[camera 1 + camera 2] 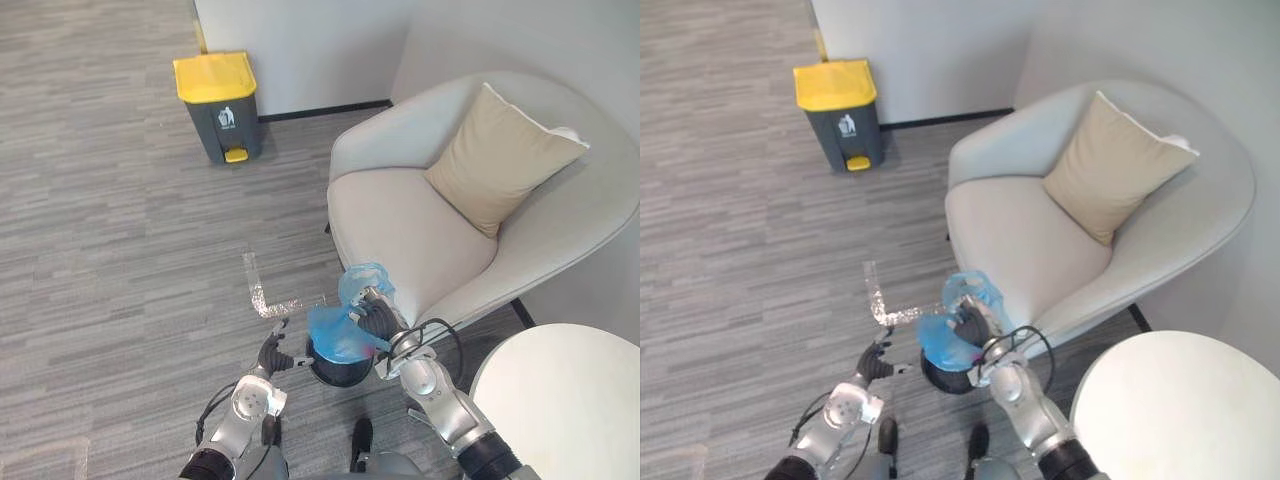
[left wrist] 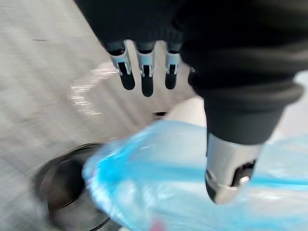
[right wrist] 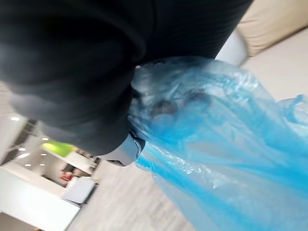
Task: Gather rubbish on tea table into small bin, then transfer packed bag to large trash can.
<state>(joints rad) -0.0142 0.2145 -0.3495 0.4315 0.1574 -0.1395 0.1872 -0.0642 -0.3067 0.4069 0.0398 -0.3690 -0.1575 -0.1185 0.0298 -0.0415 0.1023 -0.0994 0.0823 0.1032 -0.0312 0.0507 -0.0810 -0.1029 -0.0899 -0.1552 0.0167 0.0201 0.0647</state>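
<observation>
A blue plastic bag (image 1: pixel 345 330) hangs just above the small black bin (image 1: pixel 338 373) on the floor in front of the armchair. My right hand (image 1: pixel 378 318) is shut on the bag's bunched top; the right wrist view shows the crumpled blue film (image 3: pixel 226 144) gathered against the hand. My left hand (image 1: pixel 275 355) hovers open just left of the bin, fingers (image 2: pixel 147 72) straight and apart from the bag (image 2: pixel 168 178). The bin's dark rim (image 2: pixel 62 187) shows beneath the bag. The large grey trash can with a yellow lid (image 1: pixel 218 105) stands by the far wall.
A pale armchair (image 1: pixel 420 230) with a beige cushion (image 1: pixel 500 155) sits right of the bin. A round white table (image 1: pixel 560 400) is at the lower right. A shiny tape mark (image 1: pixel 262 292) lies on the grey carpet between me and the trash can.
</observation>
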